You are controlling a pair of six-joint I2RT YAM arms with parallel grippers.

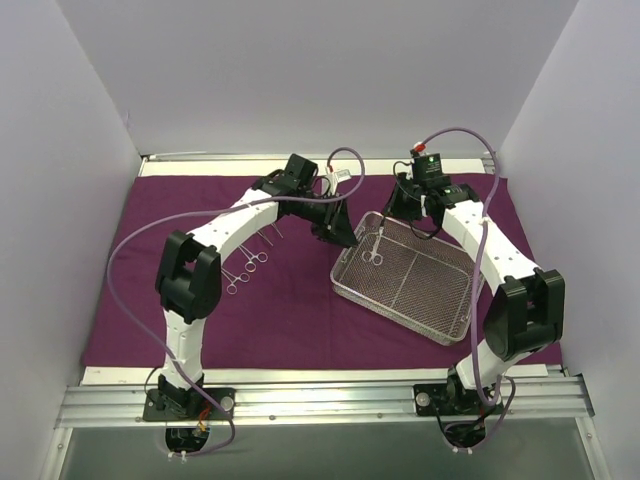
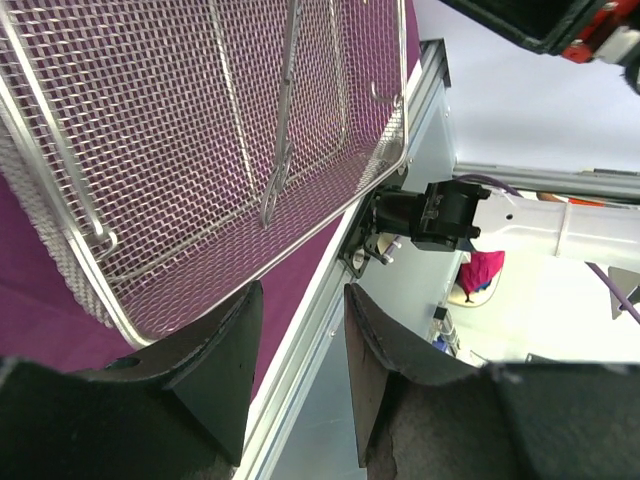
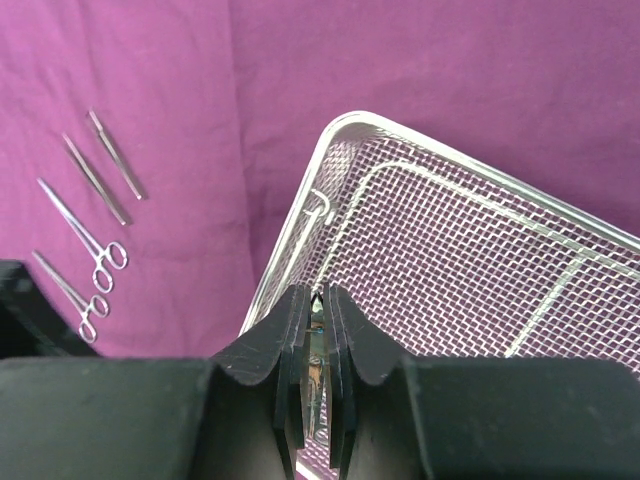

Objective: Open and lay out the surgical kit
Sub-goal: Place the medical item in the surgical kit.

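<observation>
A thin silver forceps (image 1: 372,250) slants down into the far-left corner of the wire-mesh tray (image 1: 420,288), pinched at its upper end by the right end effector (image 3: 315,295) - its two fingers drawn almost together, with only the slim metal shank between them. Whether the ring end rests on the mesh cannot be told. The shallow tray sits on the right half of the purple cloth wrap (image 1: 290,320), turned at an angle to the cloth's edges.

The left end effector (image 2: 302,292) hangs just beside the tray's left corner, fingers about halfway apart and holding nothing - through the gap the wrist camera sees only the cloth's edge and the table rail.

Well left of the tray, partly under the left arm, two laid-out forceps (image 3: 80,225) lie side by side on the cloth, rings toward the near edge, with two tweezers (image 3: 115,155) in the same row just beyond them. The cloth is spread flat over nearly the whole table (image 1: 300,375).
</observation>
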